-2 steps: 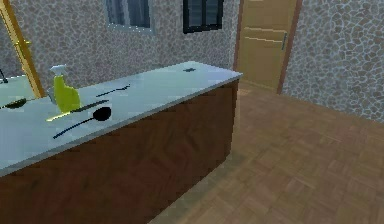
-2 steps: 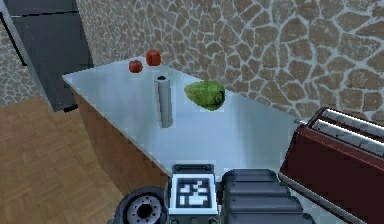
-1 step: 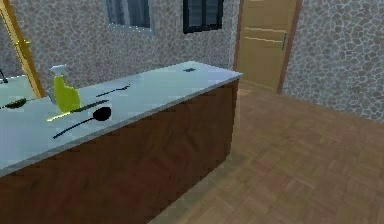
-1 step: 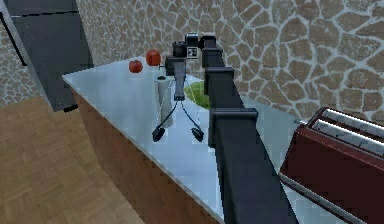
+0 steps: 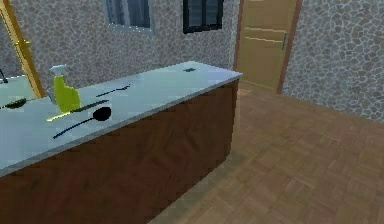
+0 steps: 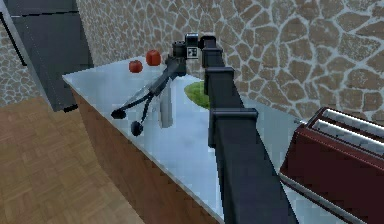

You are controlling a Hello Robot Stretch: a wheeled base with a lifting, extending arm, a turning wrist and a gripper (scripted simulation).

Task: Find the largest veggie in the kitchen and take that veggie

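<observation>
The step now is to bring the gripper (image 6: 128, 118) to the biggest veggie on the counter (image 6: 100, 85). I think that veggie is the flat green thing (image 6: 196, 94), maybe a lettuce; it lies just beside the arm (image 6: 235, 130) and is partly hidden by it. The two red round things (image 6: 135, 66), maybe tomatoes, sit near the far corner and look smaller. The gripper hangs over the counter with its thin fingers pointing to the arm side view's left, close to a small grey pot (image 6: 166, 110); I cannot tell if it holds anything. To do this well, I think the fingers must line up with the green thing, which lies to their right in that view, so the base may need to roll a little. It should go slow, come down from above and stay off the grey pot so it does not tip; it should also not bump the red toaster (image 6: 340, 150). The forward view has a long worktop (image 5: 170, 85) with a yellow bottle (image 5: 65, 90) and a dark ladle (image 5: 88, 117); those are not food.
</observation>
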